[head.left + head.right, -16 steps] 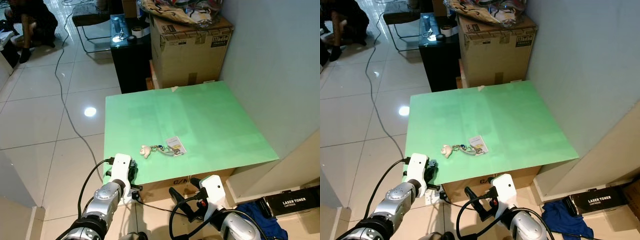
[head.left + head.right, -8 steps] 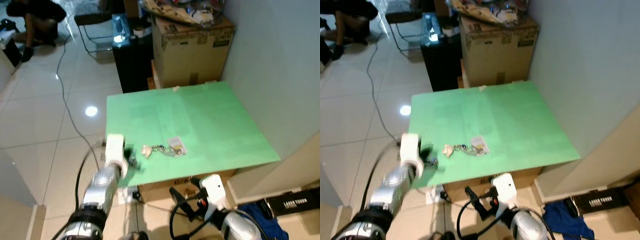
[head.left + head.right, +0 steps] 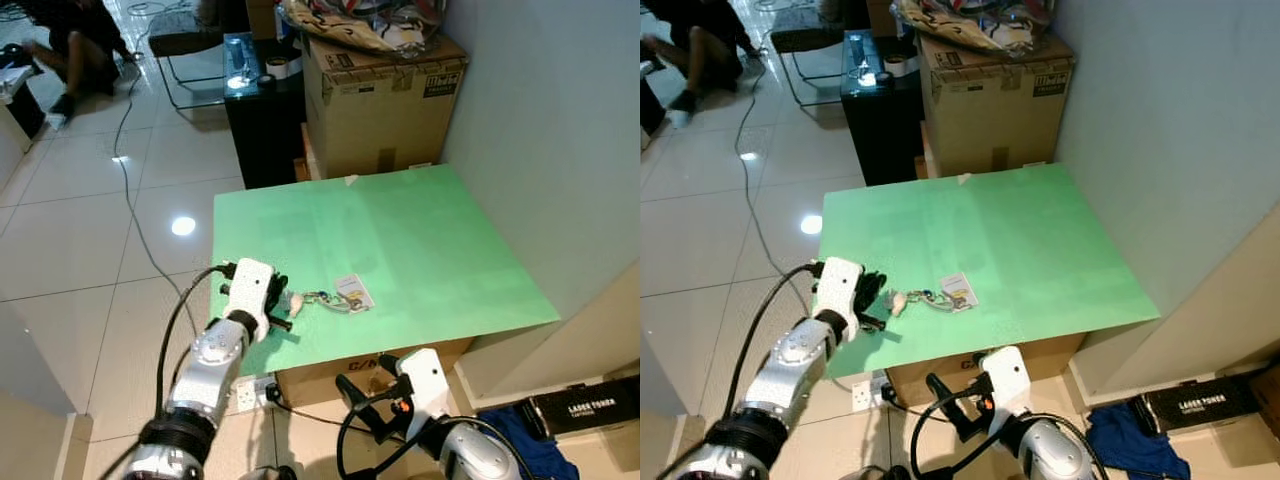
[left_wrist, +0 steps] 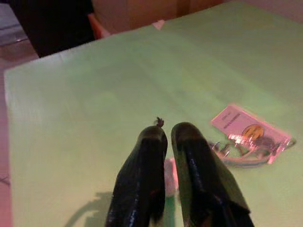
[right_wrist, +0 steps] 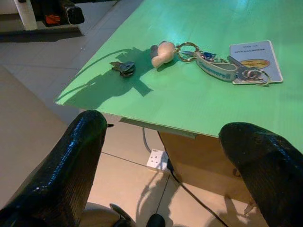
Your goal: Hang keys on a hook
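The bunch of keys (image 3: pixel 340 296) lies near the front of the green table (image 3: pixel 400 225): a cream charm (image 3: pixel 293 301), a ring, a lanyard strap (image 5: pixel 215 66) and a white card tag (image 5: pixel 255 54). My left gripper (image 3: pixel 279 304) hovers well above the table just left of the charm, fingers (image 4: pixel 149 156) shut with nothing between them; the charm (image 4: pixel 169 171) peeks out beyond them. A small grey metal piece (image 5: pixel 123 67) lies left of the charm in the arm's shadow. My right gripper (image 3: pixel 362 398) hangs open in front of the table's front edge.
A large cardboard box (image 3: pixel 385 90) and a black cabinet (image 3: pixel 262 120) stand behind the table. The wall (image 3: pixel 560 150) runs along the right. A cable (image 3: pixel 135 230) crosses the tiled floor. A person (image 3: pixel 85 35) sits far left. A toner box (image 3: pixel 590 408) lies front right.
My left arm has risen from the table's front left edge and now reaches over the table next to the charm. The right arm has not moved.
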Robot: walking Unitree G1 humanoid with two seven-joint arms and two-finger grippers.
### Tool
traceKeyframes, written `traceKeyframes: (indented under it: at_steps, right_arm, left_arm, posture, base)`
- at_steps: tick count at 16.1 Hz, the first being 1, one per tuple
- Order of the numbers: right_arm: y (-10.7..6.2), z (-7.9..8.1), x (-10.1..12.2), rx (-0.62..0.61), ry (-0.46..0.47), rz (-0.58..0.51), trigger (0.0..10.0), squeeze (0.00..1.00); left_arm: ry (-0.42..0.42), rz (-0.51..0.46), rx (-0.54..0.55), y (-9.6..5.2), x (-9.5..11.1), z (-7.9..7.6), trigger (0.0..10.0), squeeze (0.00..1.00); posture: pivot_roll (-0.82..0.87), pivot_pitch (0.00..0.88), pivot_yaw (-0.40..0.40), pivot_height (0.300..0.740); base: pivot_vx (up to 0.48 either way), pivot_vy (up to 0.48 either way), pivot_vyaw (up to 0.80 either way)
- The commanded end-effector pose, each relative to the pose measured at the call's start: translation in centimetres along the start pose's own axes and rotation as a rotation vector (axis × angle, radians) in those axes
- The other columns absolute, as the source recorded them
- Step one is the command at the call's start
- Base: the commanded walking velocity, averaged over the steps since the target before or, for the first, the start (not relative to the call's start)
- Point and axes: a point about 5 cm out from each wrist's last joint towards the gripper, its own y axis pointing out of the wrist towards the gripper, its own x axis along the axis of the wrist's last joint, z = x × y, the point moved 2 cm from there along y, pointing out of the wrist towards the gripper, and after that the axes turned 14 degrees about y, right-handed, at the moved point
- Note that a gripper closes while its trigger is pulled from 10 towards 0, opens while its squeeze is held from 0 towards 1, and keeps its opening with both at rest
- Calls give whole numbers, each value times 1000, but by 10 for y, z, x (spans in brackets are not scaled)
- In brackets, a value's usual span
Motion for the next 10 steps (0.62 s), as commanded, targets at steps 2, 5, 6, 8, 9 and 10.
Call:
traceKeyframes:
  at_steps: [2,5,6,8,9,10]
  right_arm:
    - [1,1,1,12,11,5,10000,0]
    - [2,2,2,25,4,10,10000,0]
    - [2,2,2,25,2,9,10000,0]
    - [1,2,2,21,4,8,10000,0]
    - [1,2,1,20,5,8,10000,0]
    - [0,3,1,20,5,9,10000,0]
  left_arm:
    - [45,25,-48,3,-6,0,10000,1000]
    - [101,66,-153,5,-15,-8,10000,1000]
    - [99,80,-176,5,-19,-11,10000,1000]
    - [94,108,-196,3,-27,-13,10000,1000]
    - [93,117,-196,2,-29,-13,10000,1000]
    - [93,121,-196,1,-30,-13,10000,1000]
  posture:
    - [-190,54,93,740]
    - [-201,70,95,740]
    - [-202,71,97,740]
    - [-207,76,100,740]
    - [-208,77,100,740]
    - [-208,78,100,740]
  base:
    - [0,0,0]
    - [0,0,0]
    - [0,0,0]
    - [0,0,0]
    - [0,0,0]
    - [0,0,0]
